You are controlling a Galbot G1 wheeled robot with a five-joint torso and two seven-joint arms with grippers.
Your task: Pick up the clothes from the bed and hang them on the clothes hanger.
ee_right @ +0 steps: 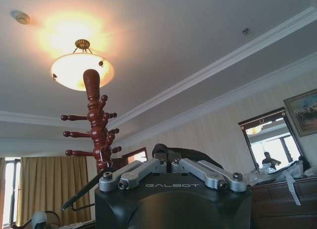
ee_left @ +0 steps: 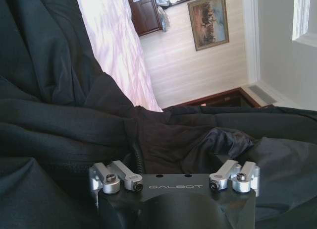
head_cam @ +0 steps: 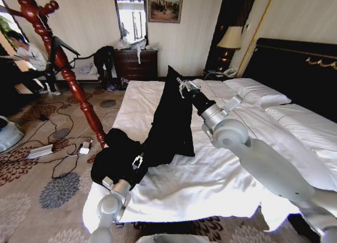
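The clothes [head_cam: 174, 122], a long black garment, stretch from the bed's near left corner up toward its middle. My right gripper [head_cam: 181, 85] is shut on the garment's upper end and holds it raised in a peak above the white bed [head_cam: 210, 174]. In the right wrist view the right gripper [ee_right: 168, 157] pinches black cloth [ee_right: 190, 153], with the clothes hanger [ee_right: 99, 125] behind it. My left gripper [head_cam: 138, 161] rests open against the bunched lower part; in the left wrist view the left gripper [ee_left: 173, 164] faces dark folds [ee_left: 59, 115]. The reddish-brown clothes hanger [head_cam: 68, 74] stands on the carpet left of the bed.
A dark dresser [head_cam: 137, 64] with a mirror stands against the far wall. Cables and a power strip [head_cam: 39, 151] lie on the carpet near the stand's foot. A black headboard [head_cam: 295, 69] and a lamp [head_cam: 230, 40] are at the right.
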